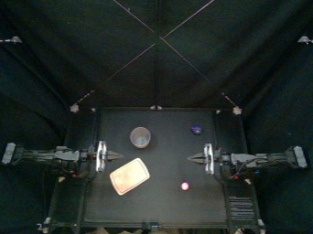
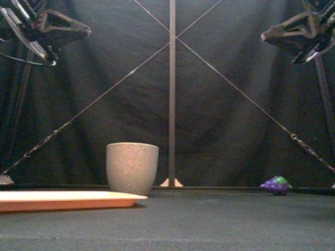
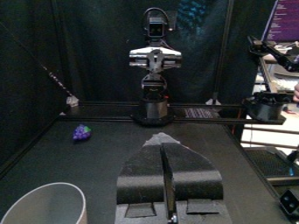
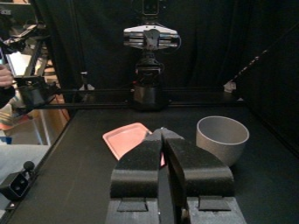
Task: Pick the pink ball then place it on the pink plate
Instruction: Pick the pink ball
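No grasp had been started: the pink ball [image 1: 185, 186] lay loose on the table [image 1: 159, 208] at about 5 o'clock from its middle, well apart from both arms. The right gripper [image 4: 162, 134] was judged the nearer one; it was held at 3 o'clock with its jaws pressed together. The left gripper [image 3: 165, 140] was held at 9 o'clock, likewise closed on nothing.

For a good pick, the right jaws would have to be spread first, brought straight down over the ball and closed gently across its middle, since a round toy could easily be nudged and set rolling.

The pink plate [image 1: 128, 175] lay at 8 o'clock, near the ball, with bare table between them. A grey cup [image 1: 141, 137] stood at 11 o'clock and a purple bunch of grapes [image 1: 197, 130] at 1 o'clock. Neither was seen to block the way to the plate.
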Controlling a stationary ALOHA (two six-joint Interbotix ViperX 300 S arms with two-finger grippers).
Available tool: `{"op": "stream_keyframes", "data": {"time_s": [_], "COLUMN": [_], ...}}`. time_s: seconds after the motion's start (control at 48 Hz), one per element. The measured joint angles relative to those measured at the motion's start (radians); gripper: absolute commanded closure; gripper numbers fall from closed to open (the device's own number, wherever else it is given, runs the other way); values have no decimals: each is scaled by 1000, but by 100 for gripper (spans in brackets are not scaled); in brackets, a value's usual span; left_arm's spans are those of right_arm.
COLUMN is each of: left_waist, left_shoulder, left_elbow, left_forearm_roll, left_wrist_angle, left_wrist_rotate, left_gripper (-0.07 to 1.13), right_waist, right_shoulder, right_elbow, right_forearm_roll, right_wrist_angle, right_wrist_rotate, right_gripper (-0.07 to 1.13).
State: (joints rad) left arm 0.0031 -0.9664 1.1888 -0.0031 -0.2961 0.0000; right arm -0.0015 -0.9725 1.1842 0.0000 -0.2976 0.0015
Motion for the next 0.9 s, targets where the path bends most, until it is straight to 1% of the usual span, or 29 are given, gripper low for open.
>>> {"op": "stream_keyframes", "data": {"time_s": [0.167,0.229,0.271,0.354,0.479,0.583,0.667,0.75,0.896], "left_waist": [-2,-2,-3,-3,-3,-2,0,3,12], "left_shoulder": [3,5,5,5,5,5,5,5,5], "left_elbow": [0,0,0,2,14,23,23,23,23], "left_forearm_roll": [-2,-2,-2,-2,-3,-5,-9,-17,-18], "left_wrist_angle": [-2,-2,-2,-2,-2,-2,-2,-3,-11], "left_wrist_rotate": [0,0,-2,0,-2,-2,-2,-2,-2], "left_gripper": [101,101,101,101,101,101,101,101,101], "right_waist": [2,14,37,106,196,239,261,273,279], "right_shoulder": [69,112,141,186,250,279,316,365,431], "right_elbow": [18,28,31,32,31,28,18,11,6], "right_forearm_roll": [-2,-2,0,2,46,114,155,172,170], "right_wrist_angle": [17,31,43,67,86,87,91,95,133], "right_wrist_rotate": [5,9,12,23,46,71,71,71,67], "right_gripper": [102,99,96,84,59,35,22,17,16]}}
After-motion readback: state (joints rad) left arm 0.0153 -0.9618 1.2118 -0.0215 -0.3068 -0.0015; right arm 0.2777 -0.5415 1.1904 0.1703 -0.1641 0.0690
